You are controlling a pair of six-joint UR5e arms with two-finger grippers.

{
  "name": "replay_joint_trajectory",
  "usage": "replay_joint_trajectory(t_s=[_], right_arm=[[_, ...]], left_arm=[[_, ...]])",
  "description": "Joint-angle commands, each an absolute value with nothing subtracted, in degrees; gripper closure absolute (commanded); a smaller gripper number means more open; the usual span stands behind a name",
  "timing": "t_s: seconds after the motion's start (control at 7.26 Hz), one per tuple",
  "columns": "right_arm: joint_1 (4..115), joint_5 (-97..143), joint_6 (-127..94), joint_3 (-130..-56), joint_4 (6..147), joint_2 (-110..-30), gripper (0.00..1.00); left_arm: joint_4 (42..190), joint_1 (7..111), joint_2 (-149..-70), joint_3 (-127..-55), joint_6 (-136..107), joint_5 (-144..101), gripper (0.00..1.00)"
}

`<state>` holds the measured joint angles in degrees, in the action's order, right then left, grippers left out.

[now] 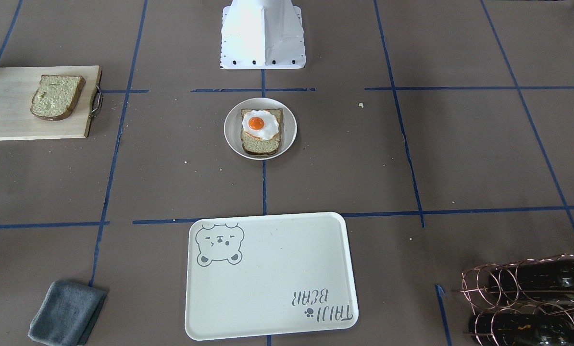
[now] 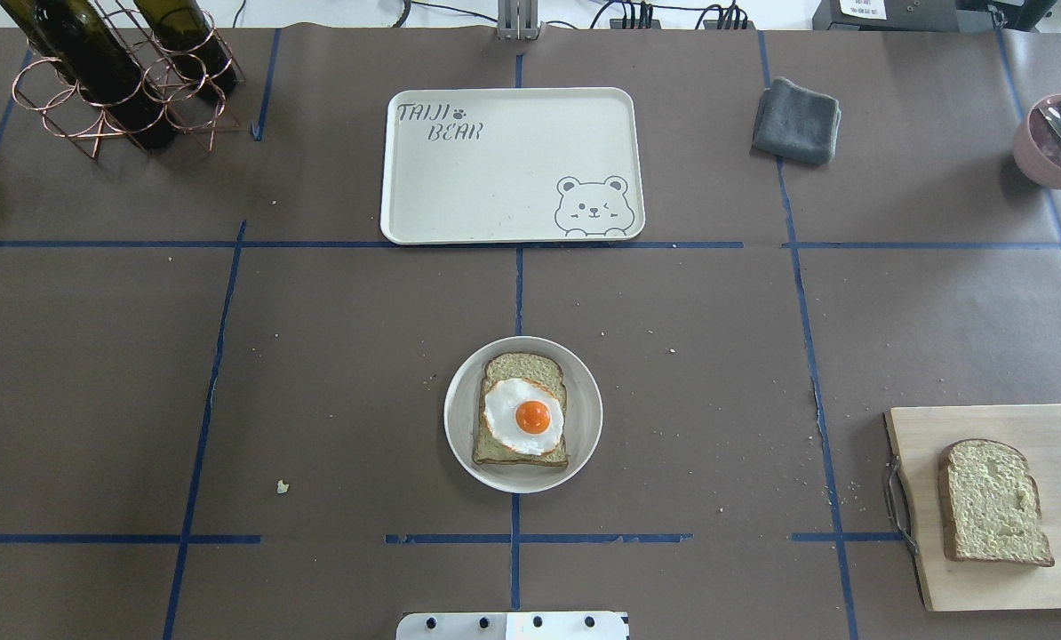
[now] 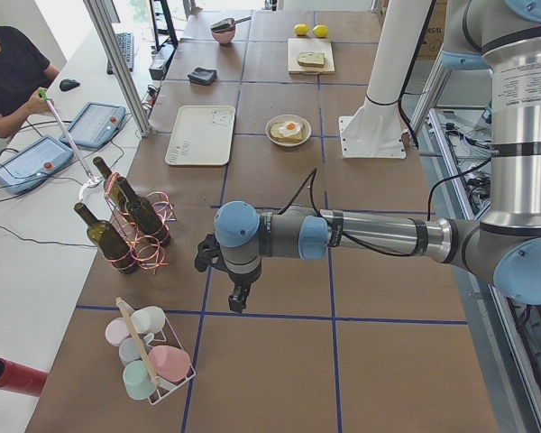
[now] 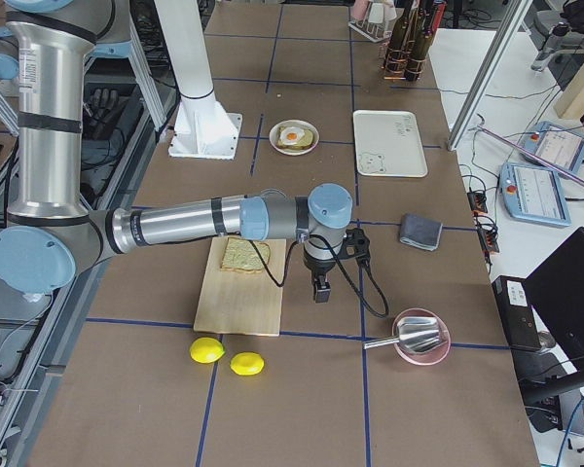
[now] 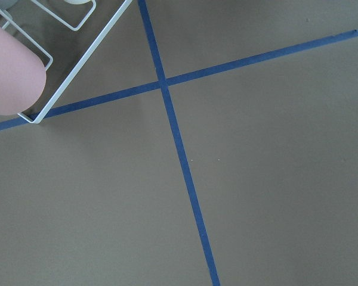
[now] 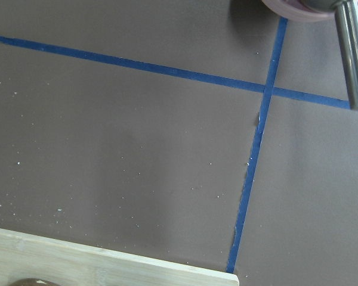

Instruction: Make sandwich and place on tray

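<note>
Exterior left view: the left gripper (image 3: 238, 298) hangs pointing down over bare table near the copper rack of wine bottles (image 3: 131, 225); whether its jaws are wide or narrow cannot be told. Across the overhead exterior view, the tray (image 2: 495, 178) lies at far centre with nothing on it. Nearer the robot, a round white plate (image 2: 588, 418) holds one bread slice (image 2: 517, 366) topped by the fried egg (image 2: 523, 416). A grey cloth (image 2: 797, 121) and pink bowl (image 2: 1041, 160) lie far right. The second bread slice (image 2: 993, 502) rests on the wooden board (image 2: 993, 436). The right gripper (image 4: 321, 290) hangs just beside that board, jaw width unclear.
</note>
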<state>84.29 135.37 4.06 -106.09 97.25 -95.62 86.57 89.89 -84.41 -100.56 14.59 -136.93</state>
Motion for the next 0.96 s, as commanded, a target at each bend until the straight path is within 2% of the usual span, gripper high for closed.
replay_joint_trajectory(t_s=[0.0,0.83], right_arm=[[84.29,135.79,4.04,-106.17,96.95,-95.62,0.00],[82.54,135.52,4.40,-105.82,96.59,-95.01,0.00]], left_arm=[[86.66,89.83,-85.51,-99.85,14.50,-136.85,0.00],[86.31,89.56,-84.82,-99.23,14.59,-136.50,0.00]])
